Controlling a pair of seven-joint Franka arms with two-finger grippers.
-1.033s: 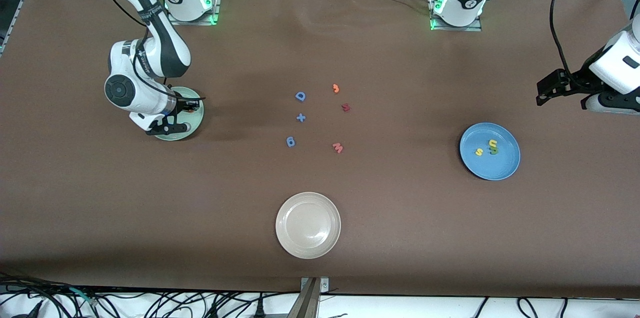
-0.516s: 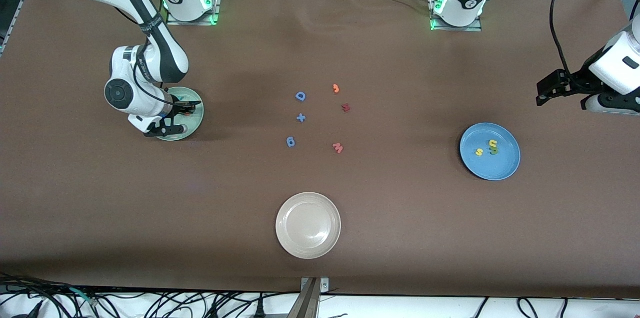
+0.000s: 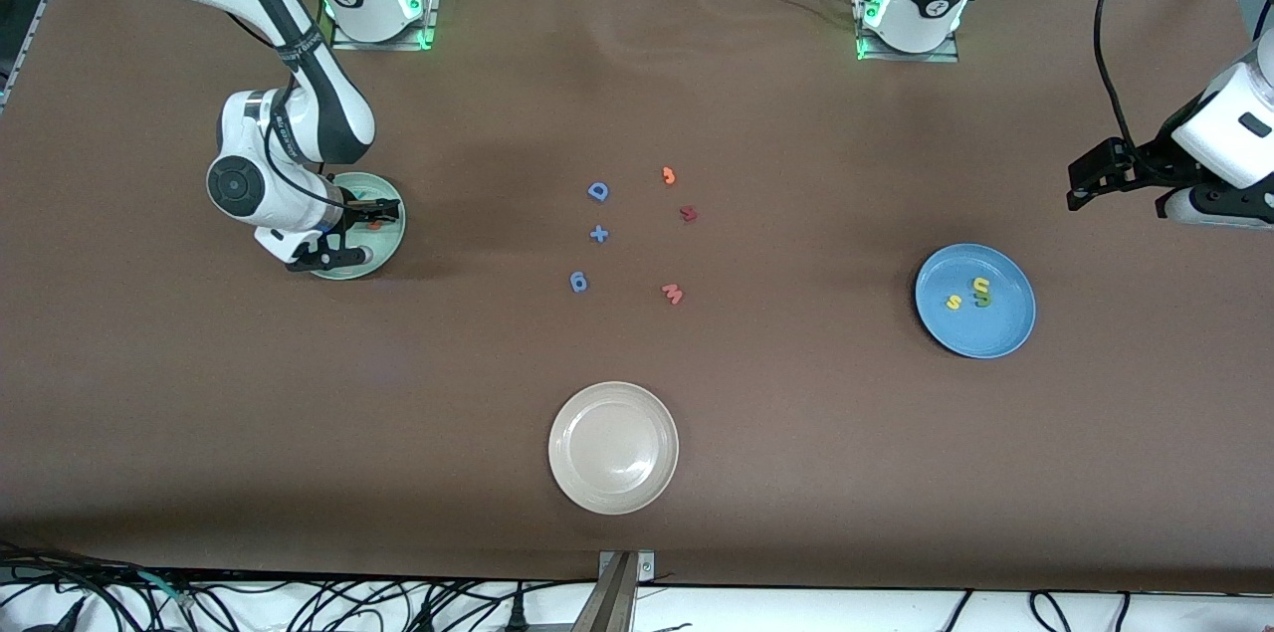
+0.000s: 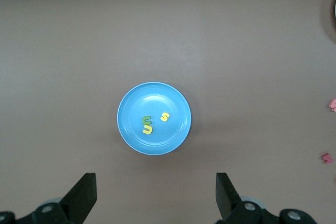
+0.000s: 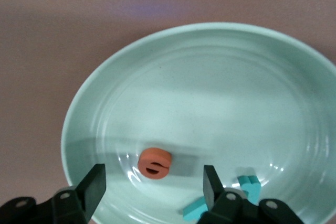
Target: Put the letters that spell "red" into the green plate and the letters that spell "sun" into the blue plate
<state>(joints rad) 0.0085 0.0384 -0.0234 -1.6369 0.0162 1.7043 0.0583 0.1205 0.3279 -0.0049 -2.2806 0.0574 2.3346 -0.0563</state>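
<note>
My right end effector (image 5: 152,187) hung low over the round pale mint-green plate (image 3: 390,236), fingers spread, nothing pinched. Directly below it in that plate lay the orange foam e (image 5: 155,162); two teal foam pieces (image 5: 242,191) lay just beside one fingertip. My left end effector (image 4: 156,195) waited high above the round mid-blue plate (image 4: 178,103), fingers spread wide and empty; there lay one yellow foam s (image 4: 165,117), one yellow arch (image 4: 148,129) and one green arch (image 4: 147,120), touching. On the brown worktop (image 3: 896,473) between the plates lay six loose foam pieces: three blue (image 3: 597,234), two red (image 3: 673,294), one orange (image 3: 669,176). One round cream-white plate (image 3: 613,448) sat empty.
</note>
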